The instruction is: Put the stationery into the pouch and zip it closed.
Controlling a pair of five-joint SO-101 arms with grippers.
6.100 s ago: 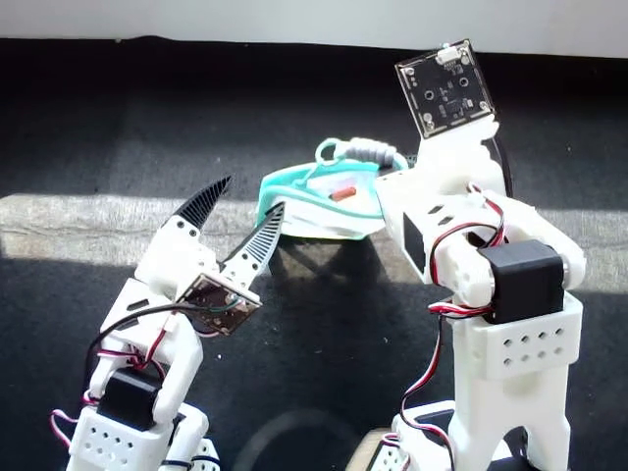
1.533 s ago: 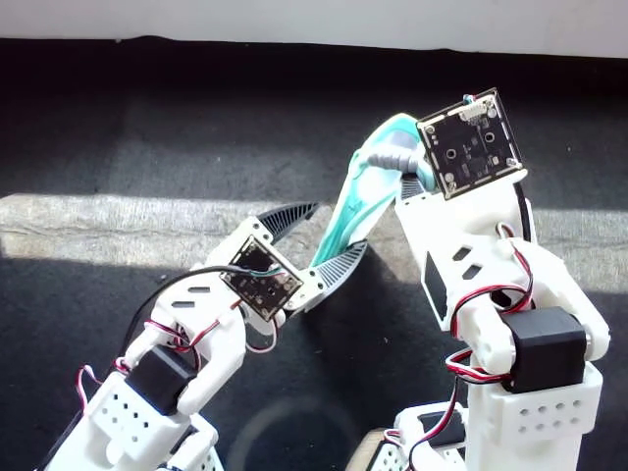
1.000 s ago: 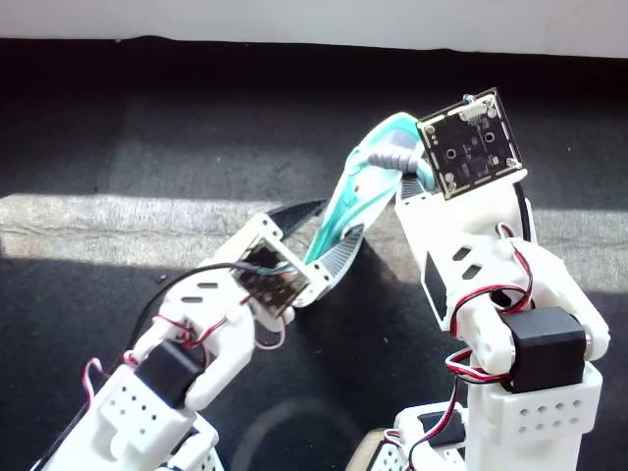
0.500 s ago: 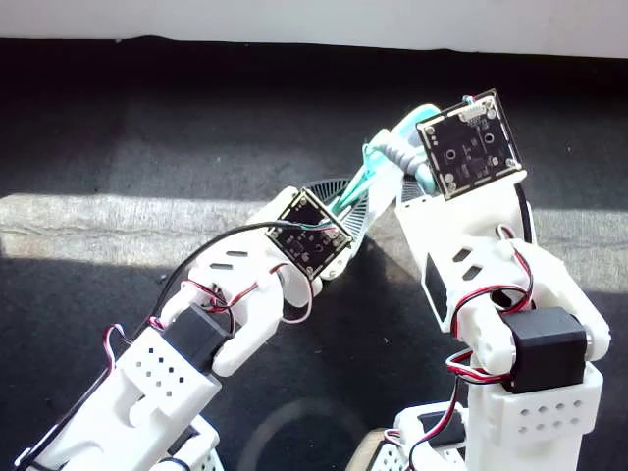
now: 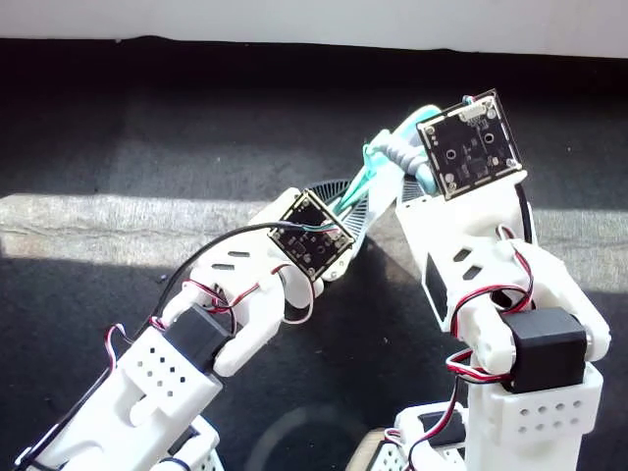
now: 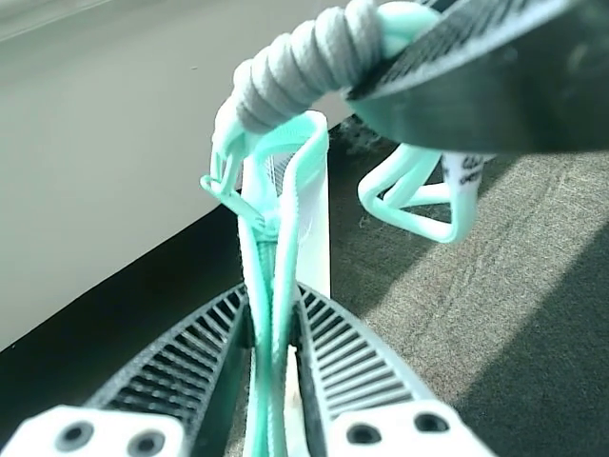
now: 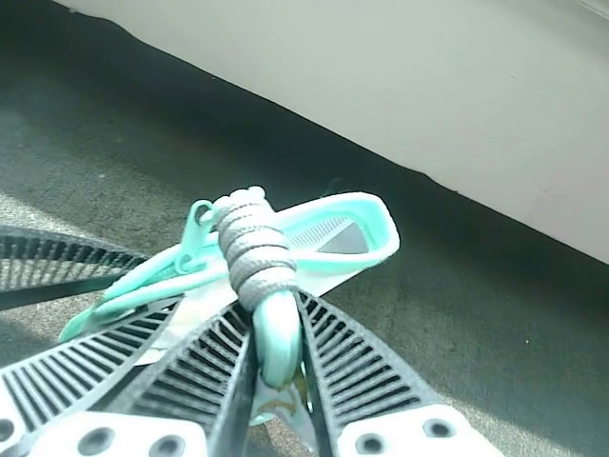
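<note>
On the dark table [image 5: 147,128], the left arm stretches up from the lower left. The left gripper [image 5: 345,204] has its ribbed fingers [image 6: 205,367] pressed together on the mint-green pouch [image 6: 297,181], pinching its zipper edge. The pouch [image 5: 365,179] hangs edge-on between the two arms, lifted off the table. To the right, the right gripper [image 7: 276,319] pinches the pouch by its handle [image 7: 249,249], a green loop wrapped in grey cord.

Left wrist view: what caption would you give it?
Robot's left hand pinches a mint-green pouch, its grey-wrapped loop held by the right hand.
</note>
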